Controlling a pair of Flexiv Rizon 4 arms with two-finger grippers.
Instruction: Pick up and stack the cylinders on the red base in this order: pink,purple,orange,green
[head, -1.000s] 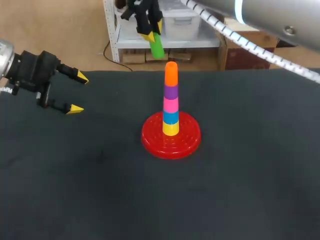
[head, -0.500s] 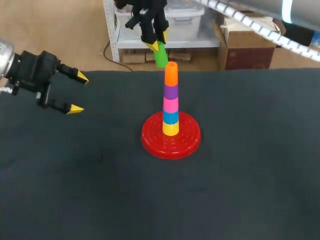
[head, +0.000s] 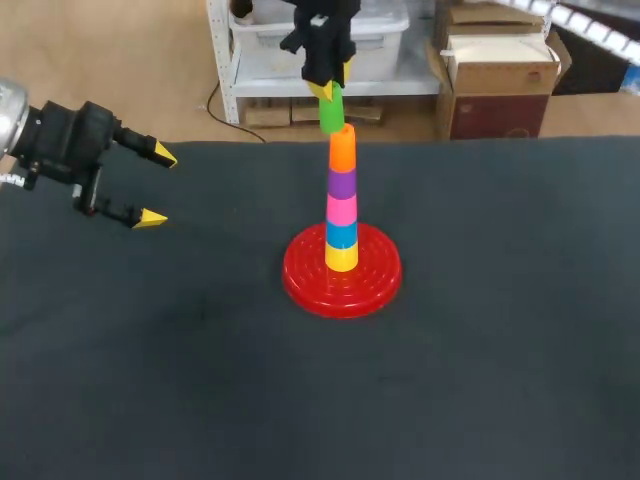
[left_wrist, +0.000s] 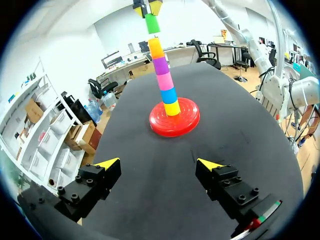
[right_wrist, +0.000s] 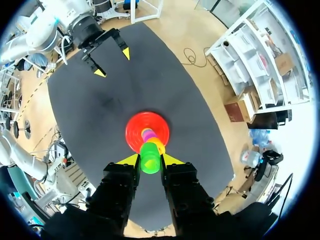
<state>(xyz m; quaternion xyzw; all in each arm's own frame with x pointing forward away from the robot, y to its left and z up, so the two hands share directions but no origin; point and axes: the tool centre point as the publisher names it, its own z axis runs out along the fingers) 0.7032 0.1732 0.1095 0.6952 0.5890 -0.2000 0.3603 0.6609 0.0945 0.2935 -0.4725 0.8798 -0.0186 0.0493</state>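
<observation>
Head view showed the right jaws clamped on the green cylinder (head: 331, 110), poised close above the orange cylinder (head: 342, 148), topmost on the red base (head: 300, 278). It looked light, rigid, slick plastic, best pinched across its sides. The left jaws gaped empty over the bench (head: 500, 350).

- A table (head: 500, 380) fills the head view from 9 o'clock through 6 to 3 o'clock.
- A dark charcoal cloth (head: 150, 400) covers it, flat and matte.
- Its far edge runs straight across, toward 12 o'clock.
- The light on the cloth is soft and even.
</observation>
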